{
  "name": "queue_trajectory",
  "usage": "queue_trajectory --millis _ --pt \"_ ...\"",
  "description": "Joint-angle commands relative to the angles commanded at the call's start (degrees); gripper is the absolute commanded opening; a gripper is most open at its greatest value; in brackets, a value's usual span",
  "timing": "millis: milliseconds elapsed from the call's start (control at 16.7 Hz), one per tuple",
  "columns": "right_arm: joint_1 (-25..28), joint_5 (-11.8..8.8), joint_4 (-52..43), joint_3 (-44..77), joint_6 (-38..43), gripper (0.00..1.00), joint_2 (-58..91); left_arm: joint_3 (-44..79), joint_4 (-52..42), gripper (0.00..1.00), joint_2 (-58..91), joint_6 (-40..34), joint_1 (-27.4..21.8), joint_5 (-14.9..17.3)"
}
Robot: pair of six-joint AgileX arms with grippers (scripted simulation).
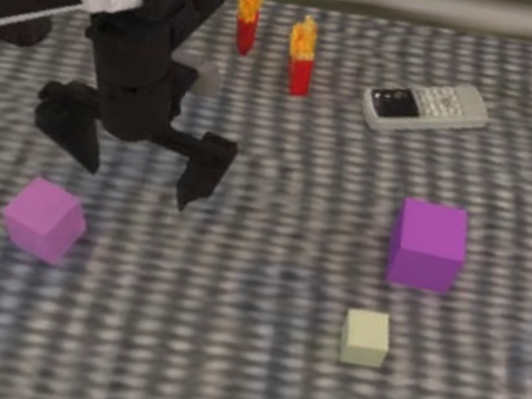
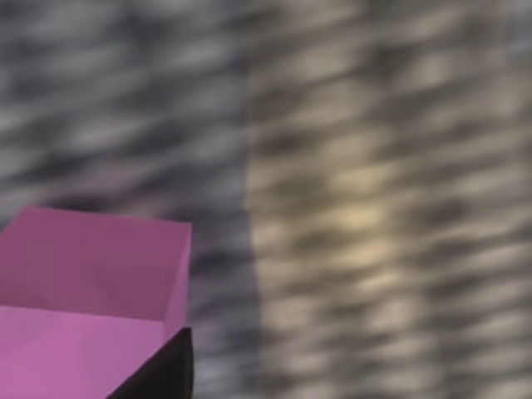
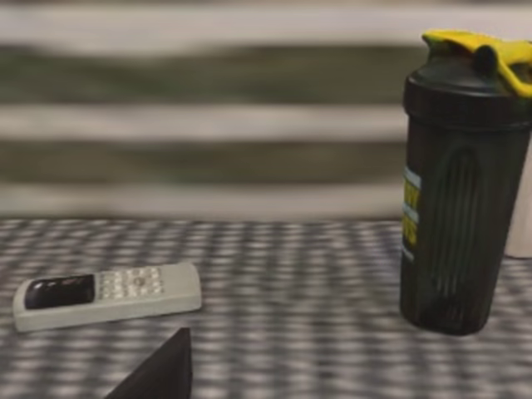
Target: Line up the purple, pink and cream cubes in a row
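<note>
The pink cube (image 1: 43, 217) lies at the table's front left, turned at an angle. My left gripper (image 1: 137, 184) hangs open just behind and to the right of it, with nothing between its fingers. In the left wrist view the pink cube (image 2: 91, 283) fills a corner beside one dark fingertip (image 2: 162, 374). The larger purple cube (image 1: 428, 243) rests on the right side. The small cream cube (image 1: 366, 337) sits in front of it, slightly to the left. My right arm is outside the top view; only one of its fingertips (image 3: 162, 374) shows, over bare cloth.
Two red fries cartons (image 1: 247, 19) (image 1: 300, 58) stand at the back centre. A grey phone handset (image 1: 426, 105) lies at the back right, behind the purple cube. The right wrist view shows the phone (image 3: 108, 295) and a dark shaker bottle (image 3: 461, 183) with a yellow lid.
</note>
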Motion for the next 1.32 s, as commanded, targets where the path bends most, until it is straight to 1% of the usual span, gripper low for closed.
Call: queue_trajectory --millis 120,240,420,840,960,1320 --pt "0.00 0.00 0.00 0.00 0.00 1.00 0.00 -5.19 1.90 1.00 -3.27 8.44 5.47 0.15" --pt "0.00 0.00 0.00 0.00 0.00 1.00 0.00 -9.43 3.61 1.00 -6.14 14.71 10.03 0.26" --pt "0.00 0.00 0.00 0.00 0.00 1.00 0.00 -13.15 5.24 1.00 -8.84 19.54 14.05 0.37" --pt "0.00 0.00 0.00 0.00 0.00 1.00 0.00 -13.81 6.18 1.00 -8.45 19.79 14.17 0.35" --pt "0.00 0.00 0.00 0.00 0.00 1.00 0.00 -15.54 9.26 1.00 -7.20 19.81 14.25 0.39" --pt "0.00 0.00 0.00 0.00 0.00 1.00 0.00 -22.96 22.51 1.00 -1.58 20.07 14.44 0.43"
